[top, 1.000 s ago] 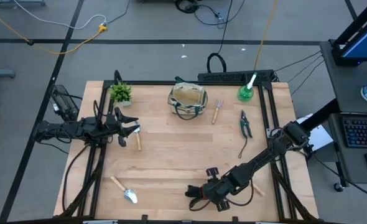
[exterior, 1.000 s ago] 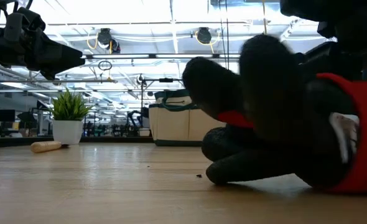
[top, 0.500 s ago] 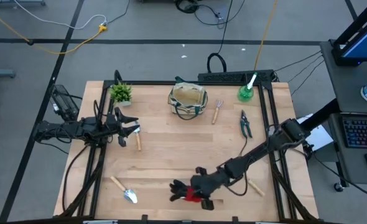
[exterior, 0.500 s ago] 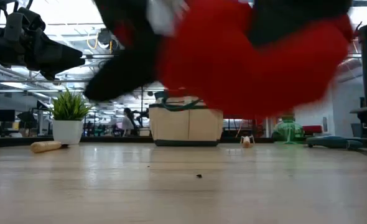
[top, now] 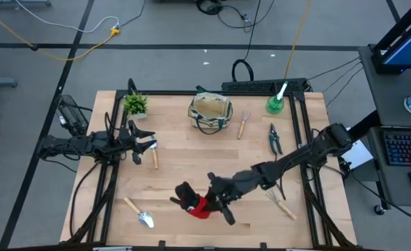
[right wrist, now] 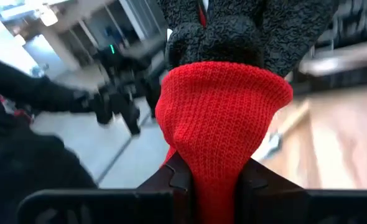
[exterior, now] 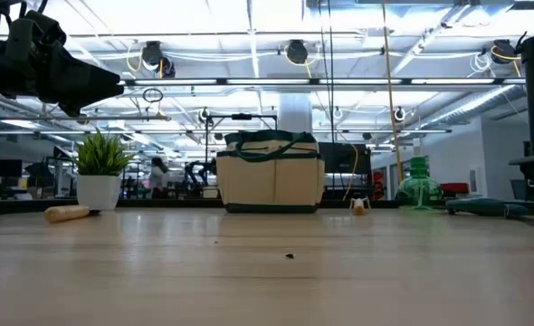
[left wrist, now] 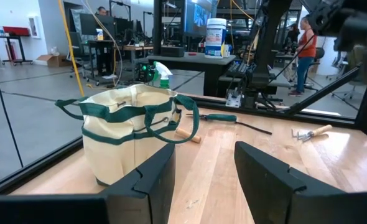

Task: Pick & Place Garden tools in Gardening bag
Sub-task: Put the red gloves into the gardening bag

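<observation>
High view shows the right claw [top: 209, 202] clamped on the glove [top: 191, 201], with the bag [top: 210, 113] well beyond it across the desk [top: 191, 164].

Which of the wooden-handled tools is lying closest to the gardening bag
The hand fork, lying just right of the gardening bag. The trowel and the rake lie far off near the front edge.

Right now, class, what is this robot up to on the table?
The right end effector is shut on the glove, holding it above the table's near middle. The left end effector hangs open at the left side, facing the bag. The trowel, shears and spray bottle lie outside the bag.
</observation>
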Available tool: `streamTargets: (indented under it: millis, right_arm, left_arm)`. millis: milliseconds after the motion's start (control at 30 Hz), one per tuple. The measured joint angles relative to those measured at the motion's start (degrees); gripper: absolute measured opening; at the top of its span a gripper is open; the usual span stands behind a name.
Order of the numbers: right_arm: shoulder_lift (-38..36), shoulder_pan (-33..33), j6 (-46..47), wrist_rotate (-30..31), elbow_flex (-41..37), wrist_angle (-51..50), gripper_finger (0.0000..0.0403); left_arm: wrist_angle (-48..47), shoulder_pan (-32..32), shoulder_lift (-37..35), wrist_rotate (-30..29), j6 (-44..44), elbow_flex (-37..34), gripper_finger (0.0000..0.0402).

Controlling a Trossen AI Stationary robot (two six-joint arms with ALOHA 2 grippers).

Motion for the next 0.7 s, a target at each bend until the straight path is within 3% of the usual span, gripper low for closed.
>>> streamTargets:
  millis: [333, 700]
  right_arm:
    - [-5.68, -6.43, -11.0, 0.23, 0.02, 1.82, 0.004]
    - [-12.06, -17.39, -22.76, 0.3, 0.11, -8.49, 0.004]
  left_arm:
    - [0.07, 0.01, 0.01, 0.0, -0.03, -0.02, 0.017]
    - [0.33, -0.01, 0.01, 0.0, -0.1, -0.02, 0.017]
